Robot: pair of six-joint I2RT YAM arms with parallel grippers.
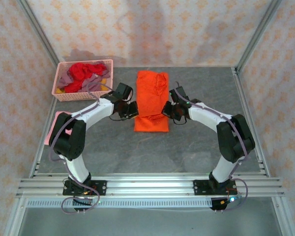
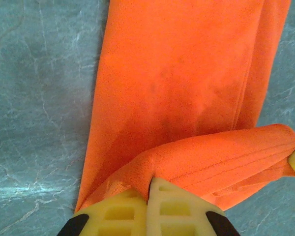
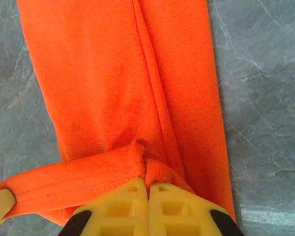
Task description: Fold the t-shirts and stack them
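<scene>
L gripper (image 2: 150,191) clenched on orange t-shirt (image 2: 177,98) hem; R gripper (image 3: 147,189) likewise; rest of shirt flat ahead of both.

The orange t-shirt (image 1: 151,96) lies mid-worktop (image 1: 137,152), folded lengthwise into a narrow strip, its near hem pinched up at both corners. A red t-shirt (image 1: 86,70) and a mauve t-shirt (image 1: 66,78) sit crumpled in the basket (image 1: 73,95). A light pink t-shirt (image 1: 50,132) lies flat at the left edge.

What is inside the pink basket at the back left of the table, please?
The pink basket holds crumpled red cloth beside mauve cloth, with a sliver of yellow cloth. Whatever lies beneath them is covered.
</scene>
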